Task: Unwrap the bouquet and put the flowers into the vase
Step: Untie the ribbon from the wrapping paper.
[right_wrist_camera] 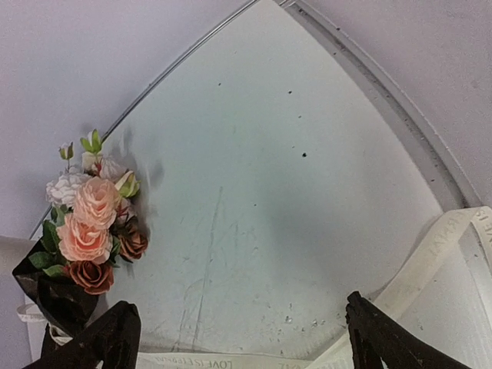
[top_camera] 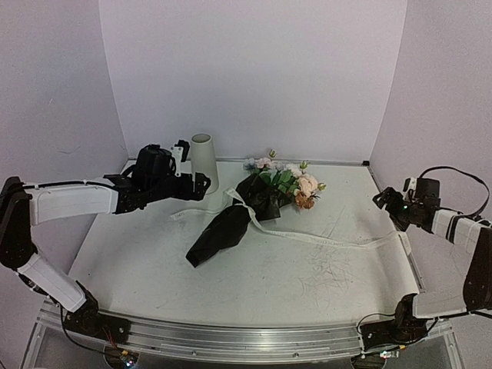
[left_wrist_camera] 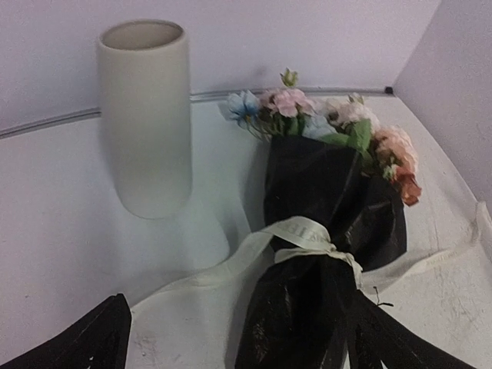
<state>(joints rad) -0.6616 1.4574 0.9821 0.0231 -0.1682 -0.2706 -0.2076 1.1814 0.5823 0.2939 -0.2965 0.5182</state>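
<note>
**Item: bouquet** [top_camera: 254, 204]. It lies on its side mid-surface, cone tip toward the near left and flowers [top_camera: 296, 181] toward the back wall. The black paper [top_camera: 223, 231] is closed around the stems. A cream ribbon [left_wrist_camera: 307, 237] is knotted at the waist, with one long tail trailing right to the edge of the surface [top_camera: 154, 269] and a shorter one trailing left.

**Item: vase** [top_camera: 204, 161]. It stands upright at the back left, near the blooms, with nothing rising from its mouth.

**Left hand** [top_camera: 196, 184]: fingers spread wide, holding nothing, hovering just beside the vase and facing the bouquet.

**Right hand** [top_camera: 388, 201]: likewise wide and empty, at the far right, above the long ribbon tail.

**Hazards, as judged:**
- The knot looks snug, so a tug on either tail may drag the whole light bundle across the surface rather than loosen it.
- The left hand works close to a tall, slim vase — a sideways sweep could topple it.
- Once the paper opens, loose stems may scatter or roll.
- A slack tail may snag a finger — and pull the bundle off line.
</note>
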